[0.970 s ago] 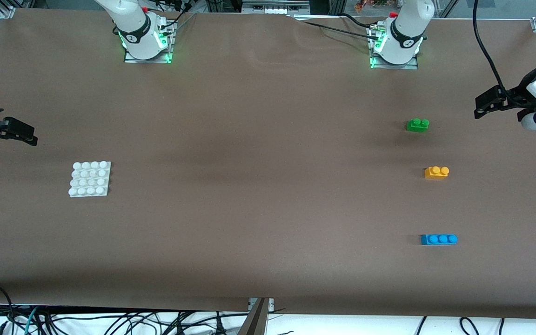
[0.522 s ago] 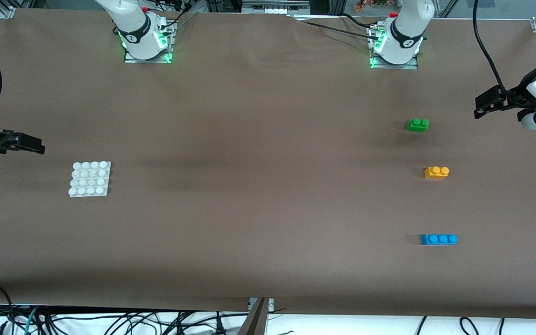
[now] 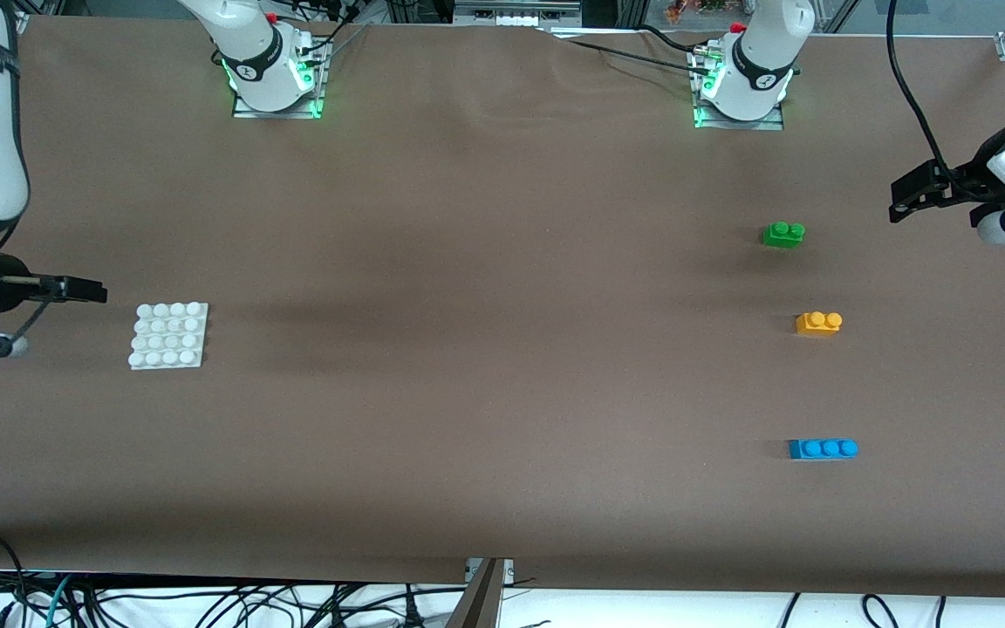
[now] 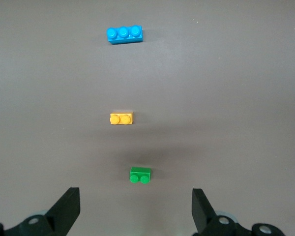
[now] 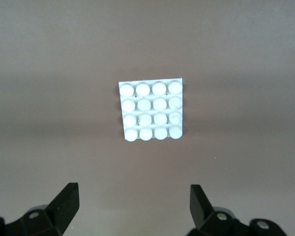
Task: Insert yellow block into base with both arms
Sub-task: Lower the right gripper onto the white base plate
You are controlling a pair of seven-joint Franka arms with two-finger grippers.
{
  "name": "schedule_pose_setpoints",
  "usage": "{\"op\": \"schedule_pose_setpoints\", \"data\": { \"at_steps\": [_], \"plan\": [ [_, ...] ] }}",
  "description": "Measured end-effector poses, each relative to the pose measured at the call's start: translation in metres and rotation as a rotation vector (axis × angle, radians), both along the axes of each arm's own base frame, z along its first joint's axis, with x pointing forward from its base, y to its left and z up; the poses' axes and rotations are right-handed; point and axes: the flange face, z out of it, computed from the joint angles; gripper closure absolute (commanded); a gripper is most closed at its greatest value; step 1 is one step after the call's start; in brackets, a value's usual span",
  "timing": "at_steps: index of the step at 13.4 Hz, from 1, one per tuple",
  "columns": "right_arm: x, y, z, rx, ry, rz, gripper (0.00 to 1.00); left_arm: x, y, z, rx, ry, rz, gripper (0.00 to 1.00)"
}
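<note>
While empty, both fingers [image 4: 64,209] wide apart

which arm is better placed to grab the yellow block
Left. The yellow block lies at the left arm's end of the table, and the left gripper hangs open nearby, with the block in its wrist view. The right gripper, also open, is beside the white base.

Readable text: none found.
Arm bases [image 3: 276,65]: round emblems present, illegible.
Bricks, base plate: no markings legible.
</note>
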Motion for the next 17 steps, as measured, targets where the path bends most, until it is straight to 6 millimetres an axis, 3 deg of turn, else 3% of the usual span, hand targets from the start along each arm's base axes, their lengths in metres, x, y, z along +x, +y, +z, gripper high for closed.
{"op": "schedule_pose_setpoints", "data": {
  "at_steps": [6, 11, 14, 17],
  "plan": [
    [0.01, -0.006, -0.114, -0.01, 0.009, 0.003, 0.0, 0.0, 0.0, 0.0, 0.001, 0.001, 0.0, 0.0],
    [-0.004, -0.006, -0.18, -0.011, 0.022, 0.008, 0.0, 0.0, 0.0, 0.0, 0.001, 0.001, -0.001, 0.0],
    [-0.013, -0.006, -0.206, -0.011, 0.029, 0.009, 0.0, 0.0, -0.001, 0.0, 0.001, 0.001, -0.002, 0.0],
    [-0.014, -0.009, -0.208, -0.013, 0.028, 0.011, 0.0, 0.0, -0.001, 0.0, 0.001, 0.001, -0.002, 0.0]
  ]
}}
